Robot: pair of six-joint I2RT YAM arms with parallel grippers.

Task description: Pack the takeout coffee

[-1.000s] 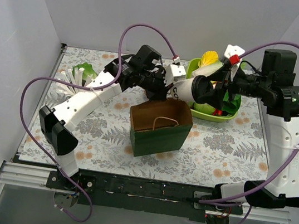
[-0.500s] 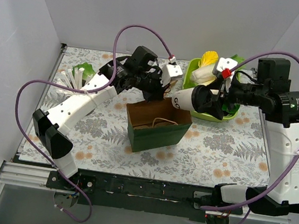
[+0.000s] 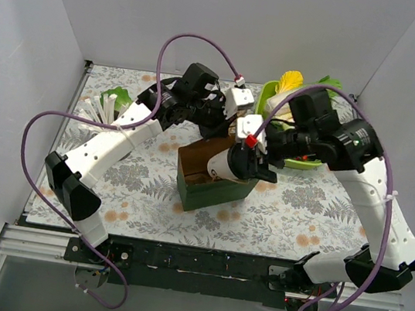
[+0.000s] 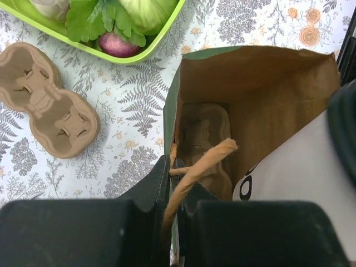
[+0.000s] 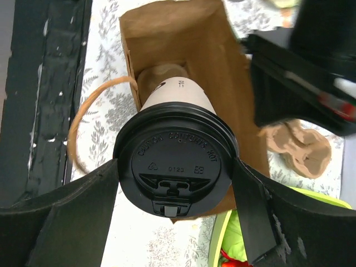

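The white paper cup with black plastic lid (image 4: 300, 167) is cut off at the left wrist view's right edge; its black lettering (image 4: 245, 187) is only partly seen.

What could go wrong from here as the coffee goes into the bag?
1. The right gripper holds the coffee cup around its lid, tilted and base first. Released like this, it may land on its side rather than seat in the carrier at the bag's bottom.
2. The left gripper pinches only one edge of the paper bag. A push from the cup could tip the bag or pull it free.
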